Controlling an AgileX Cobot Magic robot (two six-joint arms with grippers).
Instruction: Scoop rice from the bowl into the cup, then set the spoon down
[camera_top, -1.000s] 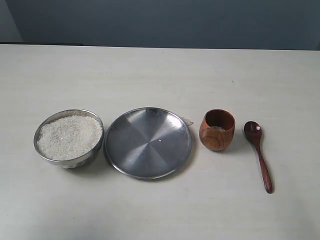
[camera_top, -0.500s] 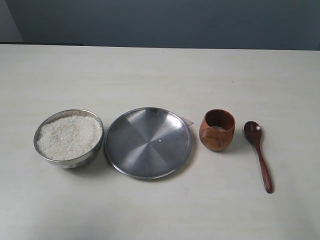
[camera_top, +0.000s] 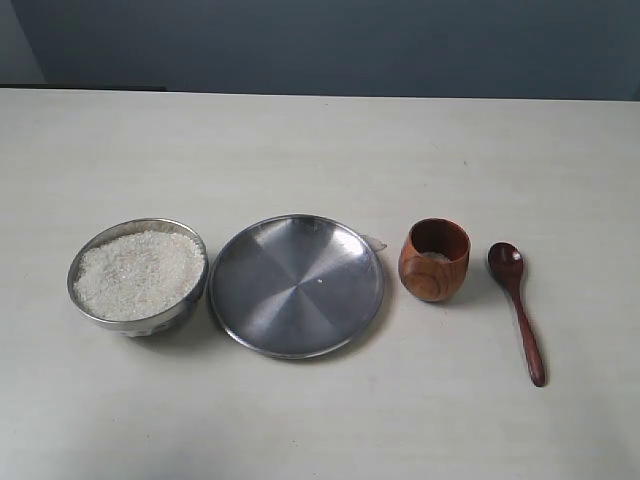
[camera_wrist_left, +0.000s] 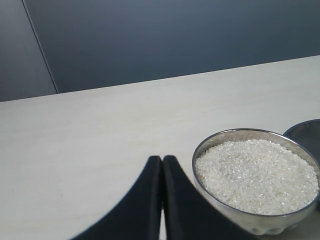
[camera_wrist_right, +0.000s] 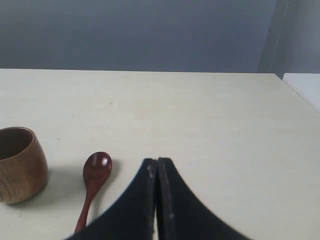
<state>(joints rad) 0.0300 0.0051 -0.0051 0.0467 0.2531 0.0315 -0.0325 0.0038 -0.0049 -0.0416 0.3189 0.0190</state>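
Note:
The steel bowl (camera_top: 140, 316) (camera_wrist_left: 280, 221) sits at the table's left, heaped with white rice (camera_top: 138, 274) (camera_wrist_left: 257, 175). At the right stands the reddish-brown wooden cup (camera_top: 434, 260) (camera_wrist_right: 19, 165), with a little rice at its bottom. Just right of the cup the wooden spoon (camera_top: 518, 305) (camera_wrist_right: 94, 179) lies flat, its oval bowl toward the far side. Neither gripper appears in the exterior view. My left gripper (camera_wrist_left: 162, 159) is shut and empty beside the bowl. My right gripper (camera_wrist_right: 157, 161) is shut and empty beside the spoon.
A wide flat steel plate (camera_top: 296, 286) lies between bowl and cup; its edge shows in the left wrist view as the plate (camera_wrist_left: 306, 132). A small clear scrap (camera_top: 376, 242) sits by the plate's rim. The pale table (camera_top: 320, 150) ends at a dark wall.

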